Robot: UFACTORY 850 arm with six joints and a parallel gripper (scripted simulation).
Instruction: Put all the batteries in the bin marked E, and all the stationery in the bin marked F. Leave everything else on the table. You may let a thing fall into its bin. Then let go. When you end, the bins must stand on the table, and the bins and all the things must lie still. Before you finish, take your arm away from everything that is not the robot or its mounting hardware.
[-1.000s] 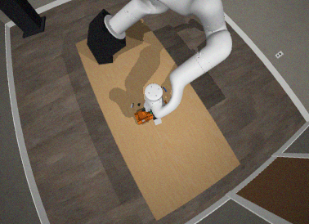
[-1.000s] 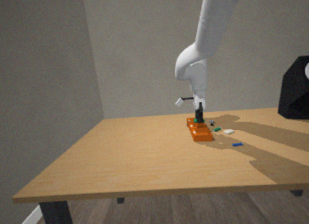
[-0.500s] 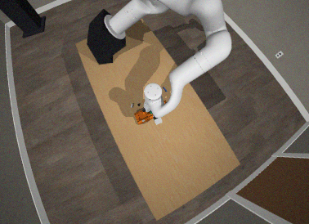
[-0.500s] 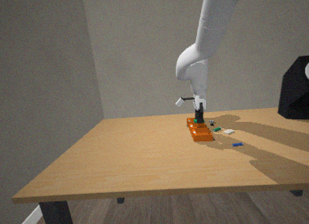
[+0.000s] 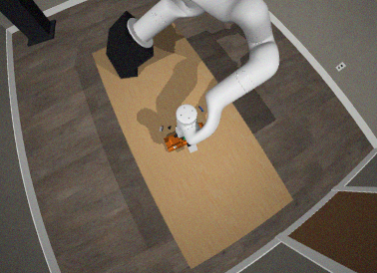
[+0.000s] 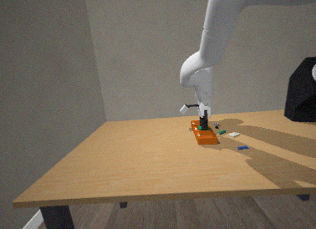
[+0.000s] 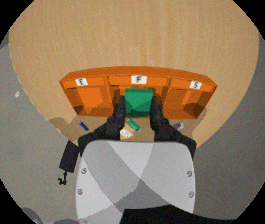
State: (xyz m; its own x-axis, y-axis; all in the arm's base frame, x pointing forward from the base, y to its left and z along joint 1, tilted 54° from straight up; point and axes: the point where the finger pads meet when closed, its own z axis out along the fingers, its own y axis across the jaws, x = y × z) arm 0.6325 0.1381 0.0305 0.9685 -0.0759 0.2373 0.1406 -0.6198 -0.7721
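Here, the white arm's claw (image 7: 137, 115) hangs over the middle compartment, marked F, of an orange bin (image 7: 90, 92), clenched on a green block (image 7: 139, 100) held between its dark fingers. On the wooden surface (image 6: 138, 167) just beside the bin lie a green piece (image 6: 221, 132), a white piece (image 6: 234, 134) and a blue piece (image 6: 242, 147).

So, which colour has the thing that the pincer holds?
Green; the wrist view shows it best.
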